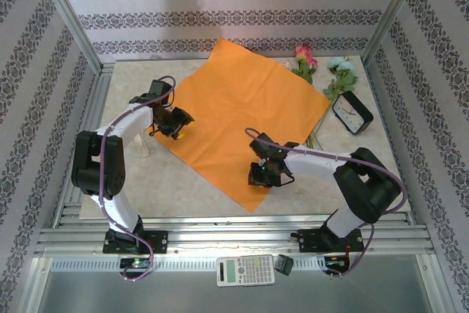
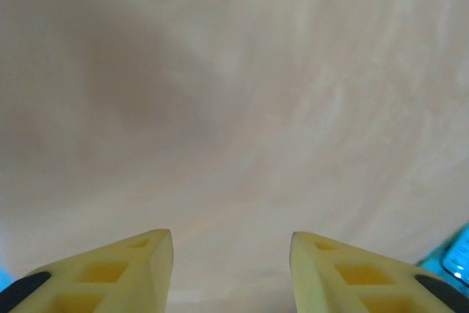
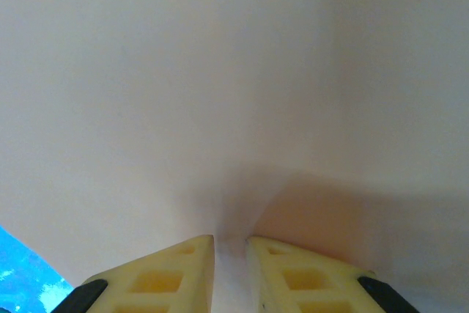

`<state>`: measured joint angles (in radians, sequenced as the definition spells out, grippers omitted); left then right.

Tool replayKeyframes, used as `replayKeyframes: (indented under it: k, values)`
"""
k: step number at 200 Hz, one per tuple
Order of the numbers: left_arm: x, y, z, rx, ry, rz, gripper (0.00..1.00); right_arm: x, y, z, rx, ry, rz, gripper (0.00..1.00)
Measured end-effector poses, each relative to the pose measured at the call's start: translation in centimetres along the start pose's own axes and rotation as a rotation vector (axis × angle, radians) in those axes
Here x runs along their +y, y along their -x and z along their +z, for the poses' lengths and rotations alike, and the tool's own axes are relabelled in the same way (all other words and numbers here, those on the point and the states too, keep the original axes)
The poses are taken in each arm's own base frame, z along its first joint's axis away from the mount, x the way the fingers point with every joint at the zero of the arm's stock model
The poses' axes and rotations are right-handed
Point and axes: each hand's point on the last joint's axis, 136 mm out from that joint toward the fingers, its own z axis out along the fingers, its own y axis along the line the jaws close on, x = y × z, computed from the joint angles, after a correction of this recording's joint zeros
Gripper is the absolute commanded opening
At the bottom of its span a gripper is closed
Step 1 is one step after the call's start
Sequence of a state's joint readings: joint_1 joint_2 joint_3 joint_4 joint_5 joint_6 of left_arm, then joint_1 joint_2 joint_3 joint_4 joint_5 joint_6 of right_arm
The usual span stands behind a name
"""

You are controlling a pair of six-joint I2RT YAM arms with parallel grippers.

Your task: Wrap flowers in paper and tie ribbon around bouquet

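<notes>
Lying on the table (image 1: pixel 168 188): the paper (image 1: pixel 242 108), a bright orange sheet spread flat as a diamond across the centre of the top view, one corner at upper centre and one at lower centre.
Flowers (image 1: pixel 315 71): upper right of the top view, on the table just beside the paper's right edge; the pink and light-blue heads point to the far side and the thin stems trail toward the near side.
Left end effector (image 1: pixel 178 124): at the paper's left corner, centre left of the top view. In the left wrist view its yellow fingers (image 2: pixel 124 269) stand clearly apart with nothing between them, above a pale blurred surface.
Right end effector (image 1: pixel 262 175): over the paper near its lower corner, just below centre of the top view. In the right wrist view its fingers (image 3: pixel 168 269) are drawn to a narrow slit, with nothing pinched in it.
Clock (image 1: pixel 352 113): black, at the right of the top view, near the flowers.
Calculator (image 1: pixel 245 270): bottom centre, on the frame rail.
</notes>
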<state>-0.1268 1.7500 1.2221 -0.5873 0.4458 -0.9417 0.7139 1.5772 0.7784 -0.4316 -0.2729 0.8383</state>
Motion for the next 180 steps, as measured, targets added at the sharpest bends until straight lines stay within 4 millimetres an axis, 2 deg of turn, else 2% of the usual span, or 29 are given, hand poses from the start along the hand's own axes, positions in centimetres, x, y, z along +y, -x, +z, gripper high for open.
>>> replayKeyframes:
  k: [23, 70, 90, 121, 150, 167, 180]
  values:
    - [3.1, 0.1, 0.5, 0.028, 0.078, -0.023, 0.48, -0.2, 0.0, 0.0, -0.010, 0.022, 0.038, 0.24]
    - [6.2, -1.5, 3.8, 0.132, 0.141, -0.071, 0.38, 0.1, -0.1, 0.0, -0.001, 0.071, 0.071, 0.25]
    - [5.7, -1.1, 3.8, 0.127, 0.132, -0.070, 0.31, 0.5, -0.2, 0.2, 0.023, 0.073, 0.063, 0.26]
    - [5.8, 0.2, 3.9, 0.072, 0.164, -0.054, 0.25, 3.1, -0.8, 1.0, 0.091, 0.107, 0.005, 0.29]
    - [5.7, 0.5, 3.6, 0.036, 0.180, -0.049, 0.25, 4.0, -1.6, 0.9, 0.098, 0.104, -0.053, 0.41]
    - [4.4, -0.3, 2.9, 0.014, 0.165, -0.031, 0.26, 3.3, -2.0, 0.0, 0.094, 0.077, -0.058, 0.43]
    - [2.3, -2.2, 2.3, 0.008, 0.136, 0.016, 0.28, 2.8, -2.0, -1.3, 0.074, 0.065, -0.058, 0.44]
